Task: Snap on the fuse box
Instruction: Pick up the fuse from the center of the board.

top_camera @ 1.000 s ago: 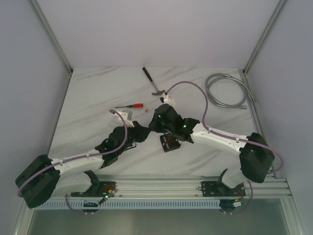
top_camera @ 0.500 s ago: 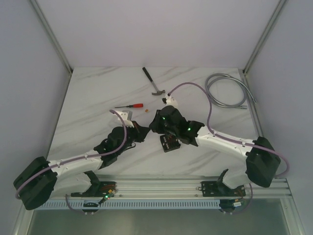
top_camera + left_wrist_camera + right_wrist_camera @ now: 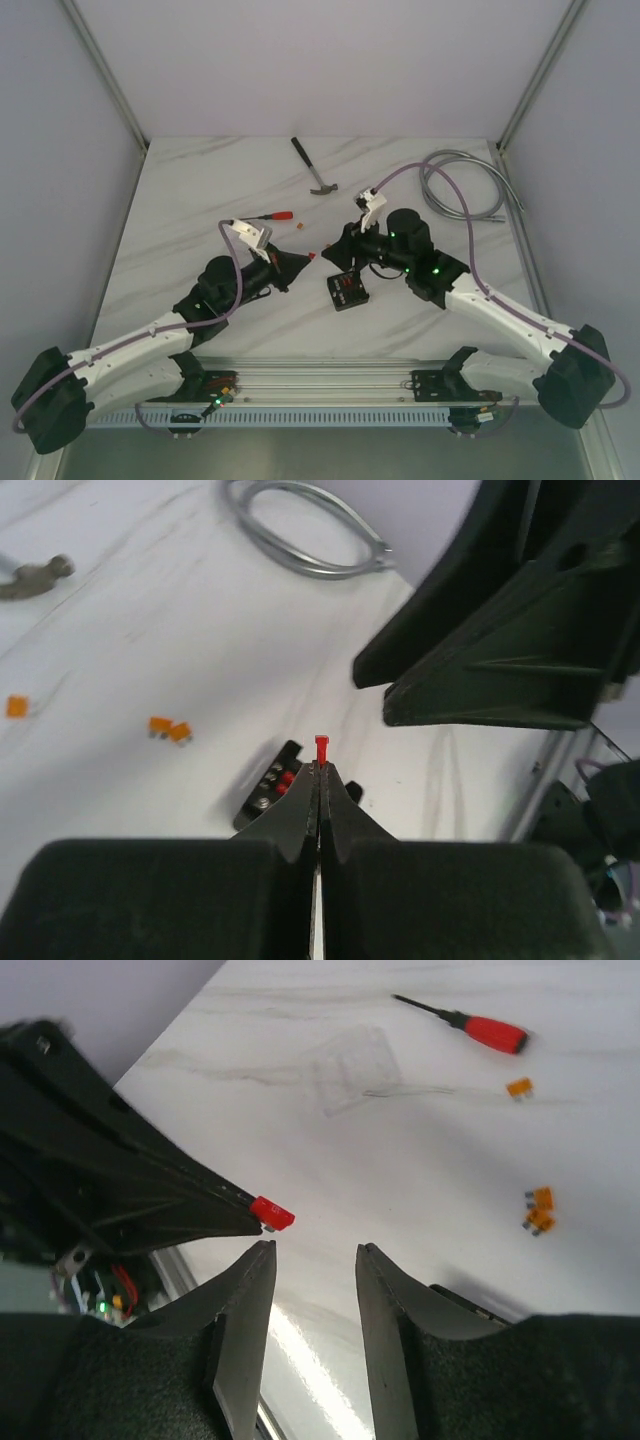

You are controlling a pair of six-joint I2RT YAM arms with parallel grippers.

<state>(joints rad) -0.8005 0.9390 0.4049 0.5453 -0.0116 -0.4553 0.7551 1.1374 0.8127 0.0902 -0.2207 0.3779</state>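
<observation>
My left gripper (image 3: 320, 780) is clamping shut on a red fuse (image 3: 321, 748), pinching only its lower end and holding it in the air over the table (image 3: 180, 200). That thin hold is worrying me: a small nudge could be twisting the fuse or flicking it loose. The fuse box (image 3: 347, 291) is lying unheld on the table just right of that tip, below both grippers, so an off-centre push risks sliding or tipping it. My right gripper (image 3: 315, 1250) is standing open and empty, its tips close beside the fuse; I may be bumping it if either arm drifts. Which slots are free, I am not seeing clearly.
</observation>
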